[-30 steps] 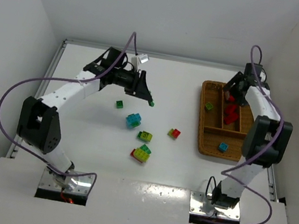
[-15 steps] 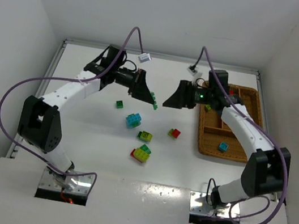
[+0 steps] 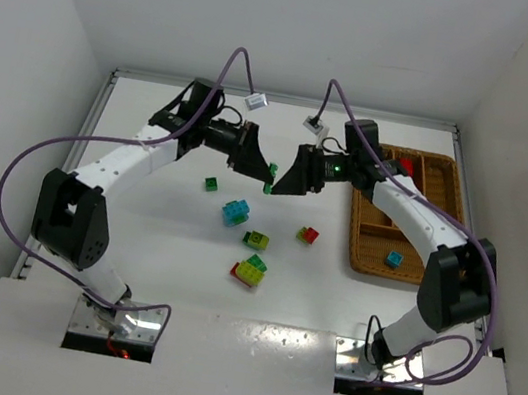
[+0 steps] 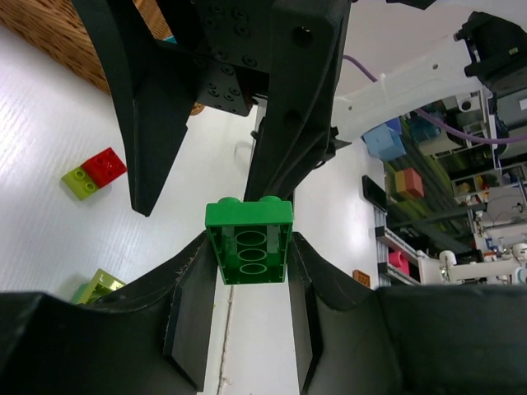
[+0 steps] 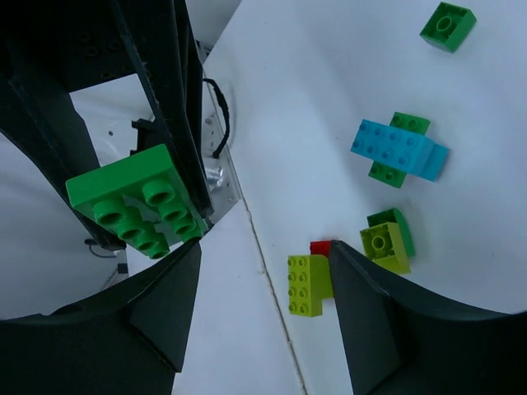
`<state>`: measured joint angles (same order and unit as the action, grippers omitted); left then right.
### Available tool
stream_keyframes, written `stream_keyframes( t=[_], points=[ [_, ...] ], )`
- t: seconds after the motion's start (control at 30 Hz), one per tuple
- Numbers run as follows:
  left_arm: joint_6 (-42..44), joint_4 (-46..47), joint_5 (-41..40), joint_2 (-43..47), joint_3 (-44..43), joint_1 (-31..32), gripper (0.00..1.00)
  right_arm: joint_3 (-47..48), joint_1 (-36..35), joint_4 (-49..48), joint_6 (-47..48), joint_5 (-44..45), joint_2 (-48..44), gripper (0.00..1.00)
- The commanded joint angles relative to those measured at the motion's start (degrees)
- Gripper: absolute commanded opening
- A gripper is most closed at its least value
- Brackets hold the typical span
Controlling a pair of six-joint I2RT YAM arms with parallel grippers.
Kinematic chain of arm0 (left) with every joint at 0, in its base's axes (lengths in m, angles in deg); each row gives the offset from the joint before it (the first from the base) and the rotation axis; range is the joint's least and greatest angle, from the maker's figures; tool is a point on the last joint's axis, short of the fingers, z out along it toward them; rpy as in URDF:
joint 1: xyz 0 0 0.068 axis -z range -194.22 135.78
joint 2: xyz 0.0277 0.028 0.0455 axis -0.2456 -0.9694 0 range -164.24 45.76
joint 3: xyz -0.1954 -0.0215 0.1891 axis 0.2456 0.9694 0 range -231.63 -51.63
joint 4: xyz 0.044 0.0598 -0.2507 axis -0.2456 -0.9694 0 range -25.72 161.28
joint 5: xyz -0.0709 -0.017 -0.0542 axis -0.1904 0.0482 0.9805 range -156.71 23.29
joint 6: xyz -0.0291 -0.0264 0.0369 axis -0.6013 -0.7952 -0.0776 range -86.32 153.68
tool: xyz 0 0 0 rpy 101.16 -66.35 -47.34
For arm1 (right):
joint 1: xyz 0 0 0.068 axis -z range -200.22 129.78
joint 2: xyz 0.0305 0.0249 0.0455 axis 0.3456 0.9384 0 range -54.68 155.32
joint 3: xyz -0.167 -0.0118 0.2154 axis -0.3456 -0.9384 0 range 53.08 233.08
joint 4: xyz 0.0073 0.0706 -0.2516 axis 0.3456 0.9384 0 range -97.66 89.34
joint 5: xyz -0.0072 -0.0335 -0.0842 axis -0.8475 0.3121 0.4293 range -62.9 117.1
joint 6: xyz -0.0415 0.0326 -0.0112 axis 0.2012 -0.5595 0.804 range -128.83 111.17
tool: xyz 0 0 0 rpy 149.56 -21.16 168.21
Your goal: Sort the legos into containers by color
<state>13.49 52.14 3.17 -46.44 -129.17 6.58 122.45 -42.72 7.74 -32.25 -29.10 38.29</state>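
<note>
My left gripper [image 3: 265, 179] is shut on a green brick [image 3: 268, 187] and holds it above the table's middle. The left wrist view shows the brick [image 4: 249, 243] pinched between my fingers, hollow underside toward the camera. My right gripper [image 3: 283, 182] is open and faces it closely, its fingers not yet on either side of the brick. In the right wrist view the brick [image 5: 136, 206] sits at the left, just beyond my open gripper [image 5: 265, 247]. The brown wicker tray [image 3: 374, 270] stands at the right and holds a cyan brick [image 3: 393, 260] and red bricks [image 3: 406, 168].
Loose on the table are a small green brick [image 3: 210, 184], a cyan cluster [image 3: 235, 212], a yellow-green and green pair [image 3: 256, 240], a red and yellow-green pair [image 3: 307, 234], and a mixed stack [image 3: 250, 270]. Walls close the far side.
My right arm has swung left from the tray to the table's middle and now meets my left gripper. The left gripper has kept the green brick almost in place.
</note>
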Motion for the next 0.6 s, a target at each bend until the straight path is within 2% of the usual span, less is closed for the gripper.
stream_keyframes(
  t=[0.0,0.07,0.23,0.5,0.57],
  points=[
    [0.59,4.02,-0.72,0.09,0.02,-0.14,0.0,1.39,-1.05,-3.62,-0.22,-4.88,-1.47,0.64],
    [0.59,4.02,-0.72,0.09,0.02,-0.76,0.0,0.16,-0.53,-3.09,0.3,-4.88,-2.88,0.64],
    [0.06,4.02,-0.72,0.09,0.55,-1.37,0.0,-0.98,-1.05,-4.59,-0.93,-7.95,-4.29,0.75],
    [-0.47,5.6,-0.19,0.09,0.55,-1.37,0.0,-1.51,-3.42,-15.48,-8.91,-10.59,-2.62,0.74],
    [-1.08,6.12,-0.19,0.09,0.55,-1.37,0.0,-1.51,-4.21,-17.33,-9.54,-10.59,-1.22,0.69]
  ],
)
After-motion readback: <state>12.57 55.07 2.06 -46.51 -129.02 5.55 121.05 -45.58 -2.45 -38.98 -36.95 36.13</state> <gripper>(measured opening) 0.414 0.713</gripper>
